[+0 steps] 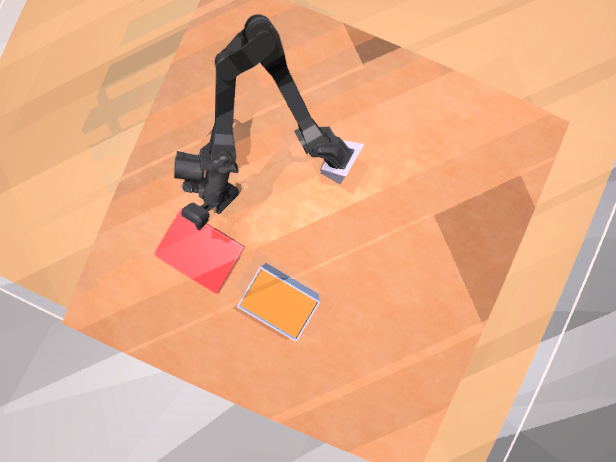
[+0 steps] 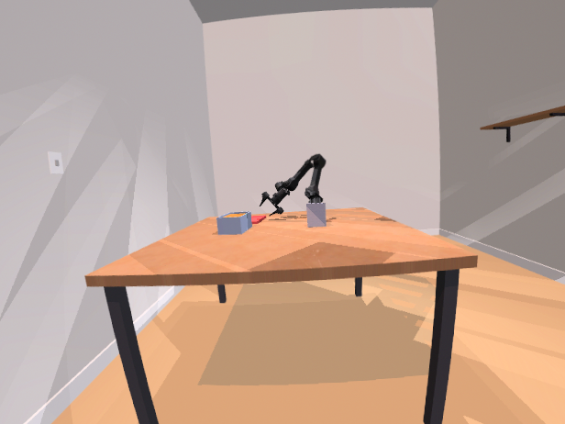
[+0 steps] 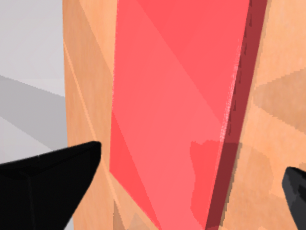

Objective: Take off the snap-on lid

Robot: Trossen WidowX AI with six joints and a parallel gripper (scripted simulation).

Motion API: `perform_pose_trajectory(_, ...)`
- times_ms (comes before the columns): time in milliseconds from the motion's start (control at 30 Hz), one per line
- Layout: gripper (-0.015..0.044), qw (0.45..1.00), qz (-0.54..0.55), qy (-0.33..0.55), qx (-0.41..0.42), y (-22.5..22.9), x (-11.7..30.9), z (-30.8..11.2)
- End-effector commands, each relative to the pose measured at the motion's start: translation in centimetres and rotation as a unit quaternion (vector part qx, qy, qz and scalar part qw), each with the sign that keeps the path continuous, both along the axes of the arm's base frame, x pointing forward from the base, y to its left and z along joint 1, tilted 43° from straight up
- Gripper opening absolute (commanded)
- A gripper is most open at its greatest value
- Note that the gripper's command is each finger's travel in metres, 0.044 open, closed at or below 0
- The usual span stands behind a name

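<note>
The red lid [image 1: 200, 260] [image 2: 258, 219] [image 3: 165, 100] lies flat on the table [image 1: 380, 280] [image 2: 293, 248] [image 3: 282, 40], with its smooth face up and its side rim down. The storage box [image 1: 298, 288] [image 2: 231, 226] stands upright and uncovered beside the lid, blue-grey with an orange inside; it is not in the wrist view. A narrow strip of table separates lid and box. My gripper [image 1: 210, 220] [image 2: 267, 209] [image 3: 191, 163] is wide open and empty, just above the lid's edge farther from the box. In the wrist view its fingers stand apart on both sides of the lid.
The arm's base stands on a pale lilac block [image 1: 332, 174] [image 2: 316, 216] on the table. The table's edge [image 2: 284, 277] runs along the front in the exterior view. A wall shelf [image 2: 523, 119] is far off to the right.
</note>
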State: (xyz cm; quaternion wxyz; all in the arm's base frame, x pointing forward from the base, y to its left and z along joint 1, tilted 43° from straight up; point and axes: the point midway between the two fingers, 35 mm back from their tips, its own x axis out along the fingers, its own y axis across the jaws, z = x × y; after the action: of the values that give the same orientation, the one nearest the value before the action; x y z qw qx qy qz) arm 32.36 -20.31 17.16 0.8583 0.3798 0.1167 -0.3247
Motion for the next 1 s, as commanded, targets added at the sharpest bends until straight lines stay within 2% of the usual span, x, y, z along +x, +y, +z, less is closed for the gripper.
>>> perform_pose_trajectory(0, 0.0440, 1.000, 0.003, 0.002, -0.001, 0.1, -0.8, -0.1)
perform_pose_trajectory(467, 0.0440, 1.000, 0.003, 0.003, -0.001, 0.2, -3.6, -0.2)
perform_pose_trajectory(967, 0.0440, 1.000, 0.003, 0.003, -0.001, 1.8, -4.1, 1.7)
